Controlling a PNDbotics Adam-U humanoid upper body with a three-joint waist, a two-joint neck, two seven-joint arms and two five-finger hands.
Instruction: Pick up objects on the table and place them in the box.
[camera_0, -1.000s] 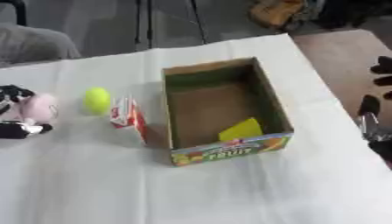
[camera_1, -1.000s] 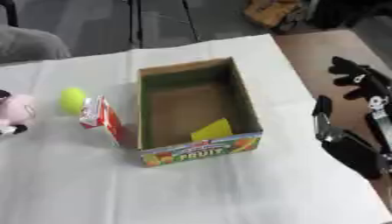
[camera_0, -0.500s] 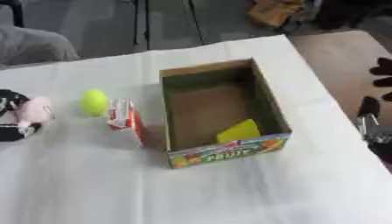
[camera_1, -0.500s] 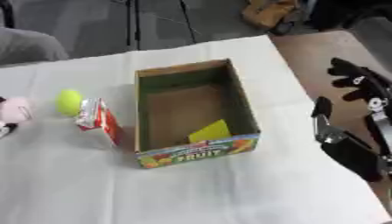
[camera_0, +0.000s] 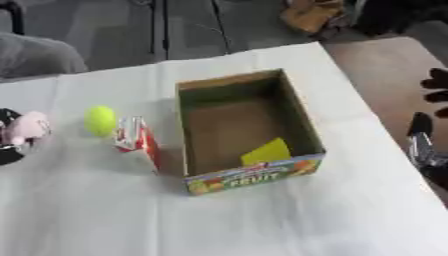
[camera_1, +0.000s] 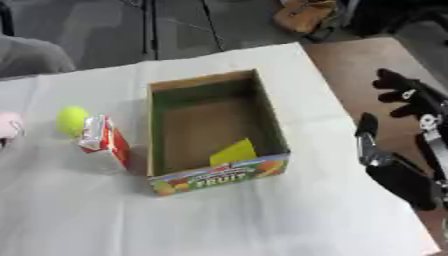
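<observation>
Right hand: we see it (camera_1: 404, 97) off the cloth's right edge, over the bare brown strip of tabletop, black fingers spread and relaxed, holding nothing; its forearm runs down toward the lower right corner.
Left hand: we can only make out a dark bit (camera_0: 9, 150) at the far left edge under a pink thing; its fingers are curled, gripping the pink thing.
Box: we see the box (camera_1: 276, 134) in the middle of the table, open top up, nearly square, slightly askew; printed side with fruit pictures and "FRUIT" faces us.
Inside box: we see a yellow flat piece (camera_1: 233, 151) leaning in the near right corner, one pointed corner up.
Carton: we see a small red and white carton (camera_1: 103, 142) just beside the box's left wall, near its front half, apart from it by a thin gap; it stands tilted, gabled top pointing up and to the far left.
Ball: we see a yellow-green ball (camera_1: 72, 120) just behind and left of the carton, about touching its top end.
Pink thing: we see a pink soft thing (camera_0: 26, 128) at the left edge, well apart from the box, too cut off to name.
Table: we see the table (camera_1: 219, 220) under a white cloth, creased, with the cloth's right edge running along the brown strip.
</observation>
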